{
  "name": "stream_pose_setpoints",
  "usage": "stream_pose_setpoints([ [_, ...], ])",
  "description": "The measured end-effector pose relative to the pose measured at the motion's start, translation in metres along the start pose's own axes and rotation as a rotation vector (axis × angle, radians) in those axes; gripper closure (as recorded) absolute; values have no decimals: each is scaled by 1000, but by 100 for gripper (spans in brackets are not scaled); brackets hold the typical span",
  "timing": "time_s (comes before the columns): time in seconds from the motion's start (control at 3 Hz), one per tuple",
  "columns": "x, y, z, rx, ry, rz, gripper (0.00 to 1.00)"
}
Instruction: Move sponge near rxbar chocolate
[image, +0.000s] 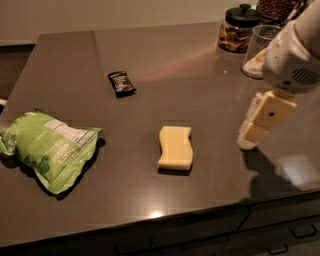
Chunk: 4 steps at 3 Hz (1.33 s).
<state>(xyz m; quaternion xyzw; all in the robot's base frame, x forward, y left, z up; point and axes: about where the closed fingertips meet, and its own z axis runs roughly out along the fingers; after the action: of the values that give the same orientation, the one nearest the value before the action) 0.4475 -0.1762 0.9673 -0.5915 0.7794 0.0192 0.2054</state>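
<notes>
The pale yellow sponge (175, 147) lies flat on the dark countertop, near the front and middle. The rxbar chocolate (121, 83), a small black wrapper, lies further back and to the left, well apart from the sponge. My gripper (251, 136) hangs above the counter to the right of the sponge, tilted down and to the left. It is apart from the sponge and holds nothing that I can see.
A green chip bag (50, 149) lies at the front left. A glass jar with a black lid (236, 30) and a clear glass (261, 50) stand at the back right. The counter's front edge (160, 220) runs just in front of the sponge.
</notes>
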Motion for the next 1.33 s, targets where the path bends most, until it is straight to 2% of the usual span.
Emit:
stream_pose_setpoints([
  [0.33,-28,9,19,-35,-81,-16,0],
  [0.67,-57,22,47,-69,-123,-72,0],
  [1.0,-76,30,76,-90,-122,-120,0],
  [1.33,-81,33,107,-119,-88,-142,0],
])
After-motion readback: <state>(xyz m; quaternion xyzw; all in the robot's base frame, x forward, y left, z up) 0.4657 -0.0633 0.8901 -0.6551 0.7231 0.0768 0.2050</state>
